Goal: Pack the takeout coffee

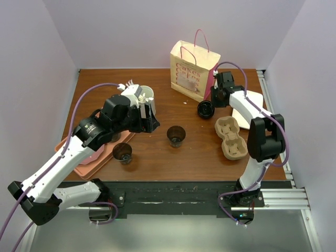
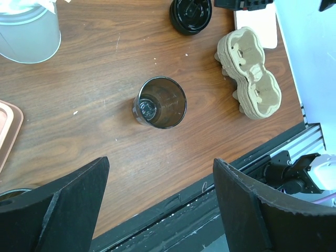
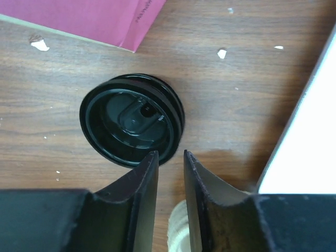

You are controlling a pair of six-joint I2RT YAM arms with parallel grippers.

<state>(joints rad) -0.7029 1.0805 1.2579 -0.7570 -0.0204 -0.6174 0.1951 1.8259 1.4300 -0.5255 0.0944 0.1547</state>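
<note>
Nearest, the left gripper [image 2: 160, 161] hangs with fingers spread wide and empty above an open dark cup [image 2: 160, 102] (something glossy at its bottom). Farther back, past the pulp carrier [image 1: 231, 137], a black lid lies on the table near the paper bag [image 1: 191, 71]. The right gripper [image 3: 170, 153] sits at its rim, fingers narrowly parted, holding nothing.

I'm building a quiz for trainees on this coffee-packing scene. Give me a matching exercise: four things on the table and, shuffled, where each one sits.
Things:
1. black lid
2. open dark cup
3. paper bag
4. pulp carrier

Places:
A. centre of the table
B. back of the table, standing upright
C. right side of the table, no cup in it
D. just ahead of the right gripper

Pairs: 1-D, 2-A, 3-B, 4-C
</note>
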